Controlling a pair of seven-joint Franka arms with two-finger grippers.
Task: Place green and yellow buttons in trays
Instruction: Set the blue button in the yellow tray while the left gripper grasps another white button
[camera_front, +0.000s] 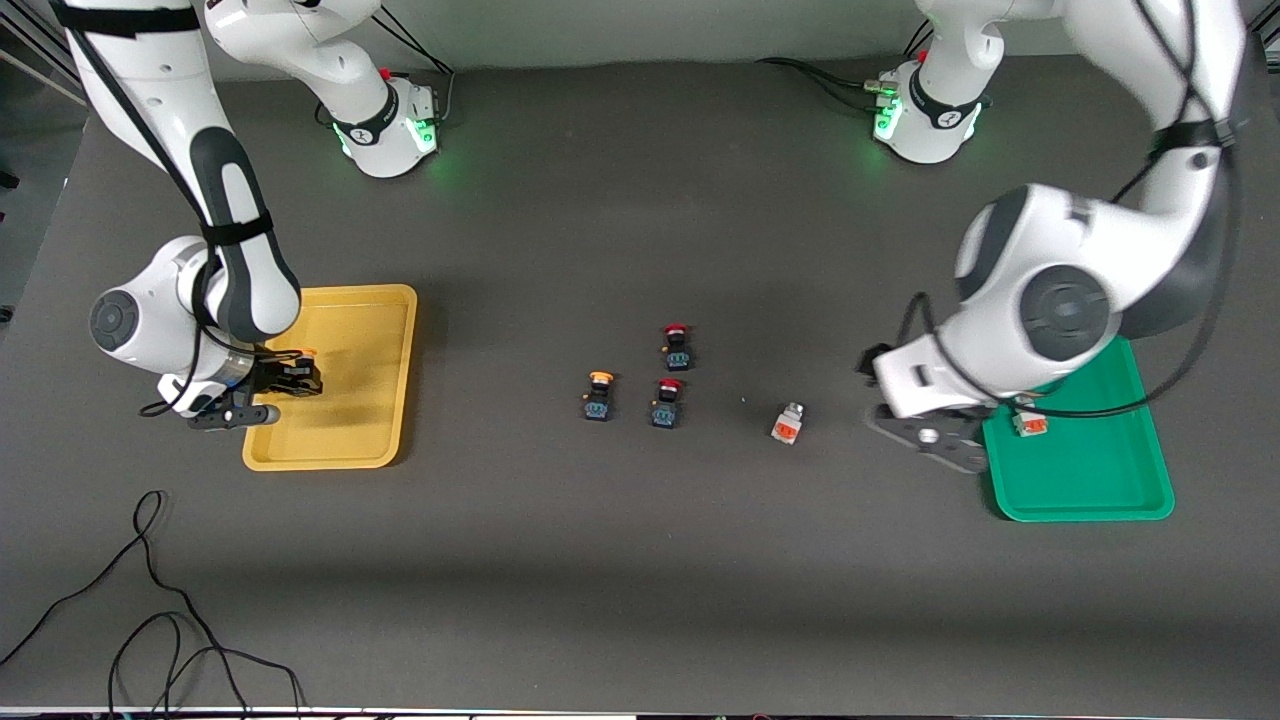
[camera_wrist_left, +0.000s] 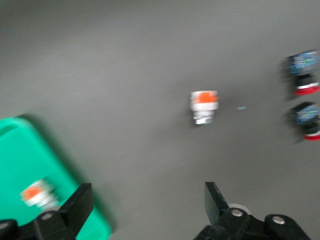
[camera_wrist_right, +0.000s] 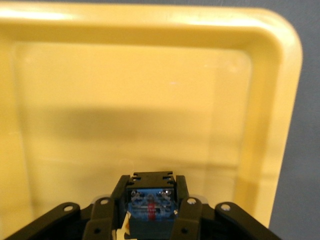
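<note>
My right gripper hangs low over the yellow tray, shut on a black-bodied button with a yellow-orange cap. Its blue terminal block shows between the fingers, above the tray floor. A second yellow-capped button stands on the table's middle. My left gripper is open and holds nothing, over the table just beside the green tray. A grey-white button with an orange block lies in that tray. Another one lies on the table near that gripper, ahead of the open fingers.
Two black buttons with red caps stand beside the yellow-capped one in the middle of the table. Loose black cables lie near the front edge at the right arm's end.
</note>
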